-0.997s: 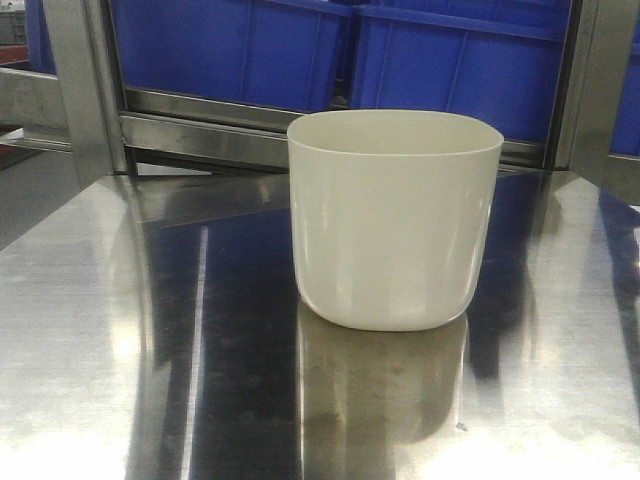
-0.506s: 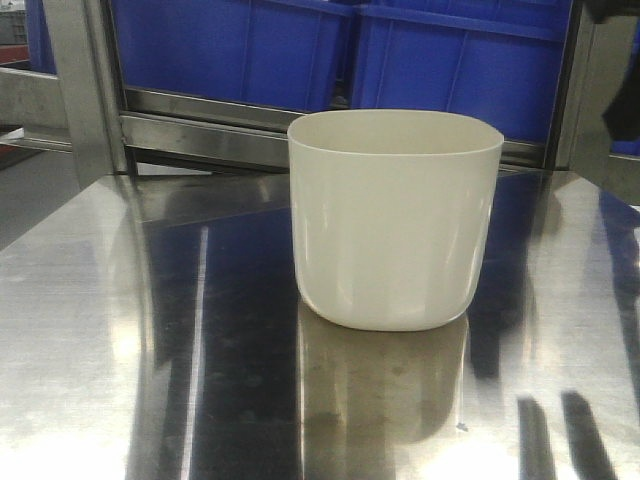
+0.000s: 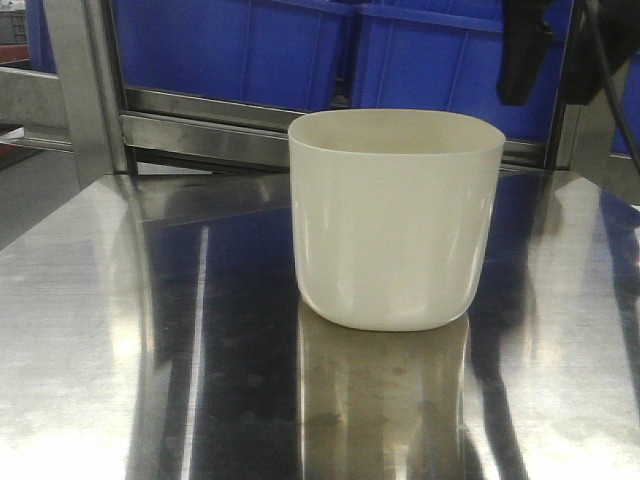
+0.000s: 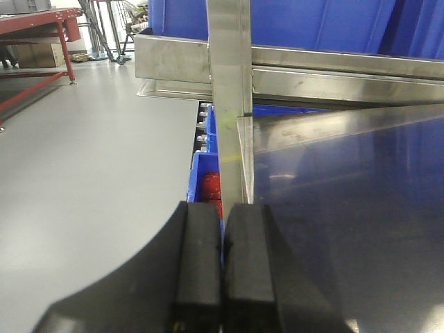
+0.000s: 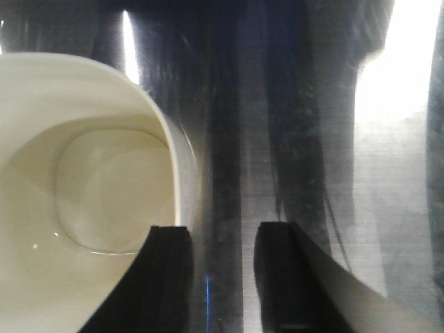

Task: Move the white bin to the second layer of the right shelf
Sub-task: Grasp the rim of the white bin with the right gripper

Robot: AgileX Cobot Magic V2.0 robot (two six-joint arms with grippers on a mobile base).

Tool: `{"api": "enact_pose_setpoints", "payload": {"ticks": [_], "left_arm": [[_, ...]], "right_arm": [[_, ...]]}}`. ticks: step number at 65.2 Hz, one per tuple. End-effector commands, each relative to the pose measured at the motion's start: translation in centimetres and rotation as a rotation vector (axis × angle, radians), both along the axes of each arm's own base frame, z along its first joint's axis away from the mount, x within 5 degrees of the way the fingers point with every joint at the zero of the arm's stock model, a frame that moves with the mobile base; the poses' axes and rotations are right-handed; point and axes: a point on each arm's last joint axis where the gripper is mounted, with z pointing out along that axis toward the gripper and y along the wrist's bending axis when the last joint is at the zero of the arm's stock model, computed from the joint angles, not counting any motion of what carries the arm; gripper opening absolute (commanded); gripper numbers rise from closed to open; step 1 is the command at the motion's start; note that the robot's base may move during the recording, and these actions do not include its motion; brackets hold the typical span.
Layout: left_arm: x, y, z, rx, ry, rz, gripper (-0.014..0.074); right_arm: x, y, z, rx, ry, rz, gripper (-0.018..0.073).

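Right gripper moves in at 1 o'clock of white bin, jaws apart, empty; left gripper closed, empty. Descending onto the rim could tip it.

White bin is showing glossy cream-white, plain, unmarked. Crates are showing solid blue. Steel deck is reflecting silver-grey with blue and dark streaks. Left gripper and right gripper are reading black. Floor is reading pale grey.
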Motion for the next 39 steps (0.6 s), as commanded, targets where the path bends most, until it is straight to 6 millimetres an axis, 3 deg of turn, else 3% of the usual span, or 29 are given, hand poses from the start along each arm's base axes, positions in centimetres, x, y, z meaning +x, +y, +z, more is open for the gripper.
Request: {"api": "enact_pose_setpoints", "payload": {"ticks": [1,15,39], "left_arm": [[0.1,0.0,-0.4,-0.010,-0.064,-0.005,0.0085],[0.1,0.0,-0.4,-0.010,-0.064,-0.005,0.0085],[0.1,0.0,-0.4,-0.010,-0.064,-0.005,0.0085]], "right_arm": [[0.1,0.2,2.3,0.025,-0.069,0.007,0.0340],[0.7,0.7,1.7,0.042,-0.053,-0.026,0.0340],[2.4,2.0,-1.2,0.033,0.013,-0.036,0.0340]]}}
